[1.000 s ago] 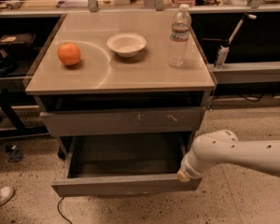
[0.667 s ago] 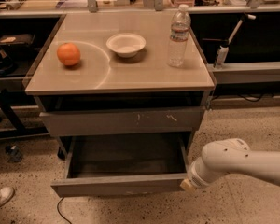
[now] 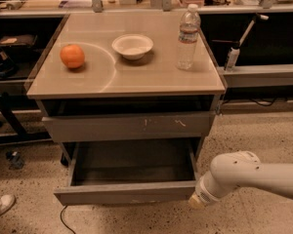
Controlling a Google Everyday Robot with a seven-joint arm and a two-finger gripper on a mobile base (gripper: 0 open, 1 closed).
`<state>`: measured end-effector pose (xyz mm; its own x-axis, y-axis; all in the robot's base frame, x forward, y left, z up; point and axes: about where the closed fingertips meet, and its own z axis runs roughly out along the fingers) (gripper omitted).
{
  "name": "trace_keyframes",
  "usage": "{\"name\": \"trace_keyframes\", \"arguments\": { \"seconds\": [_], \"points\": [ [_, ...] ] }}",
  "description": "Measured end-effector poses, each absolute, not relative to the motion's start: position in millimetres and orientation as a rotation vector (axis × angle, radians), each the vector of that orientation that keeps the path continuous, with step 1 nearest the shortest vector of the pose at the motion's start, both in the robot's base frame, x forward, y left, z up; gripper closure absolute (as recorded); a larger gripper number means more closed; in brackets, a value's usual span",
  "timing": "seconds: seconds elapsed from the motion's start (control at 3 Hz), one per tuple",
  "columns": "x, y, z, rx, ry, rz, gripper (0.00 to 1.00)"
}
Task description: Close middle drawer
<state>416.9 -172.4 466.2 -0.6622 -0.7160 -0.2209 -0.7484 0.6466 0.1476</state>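
Observation:
The middle drawer stands pulled far out of the grey cabinet, its bare grey box inside showing. Above it the drawer front with white scratches sticks out only a little. My gripper is at the end of the white arm, which reaches in from the right. It sits low, right at the right front corner of the middle drawer's front panel.
On the cabinet top are an orange, a white bowl and a water bottle. A shoe is on the floor at the left. Shelves and benches stand behind and at both sides.
The end of my arm has moved slightly toward the camera beside the drawer's right front corner. The middle drawer has not visibly moved.

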Motion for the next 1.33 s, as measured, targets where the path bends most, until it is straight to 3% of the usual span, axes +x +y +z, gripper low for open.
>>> {"name": "trace_keyframes", "arguments": {
  "seconds": [1.33],
  "points": [
    [473.3,-146.2,406.7,-1.141,2.71,0.339,1.0]
  ]
}}
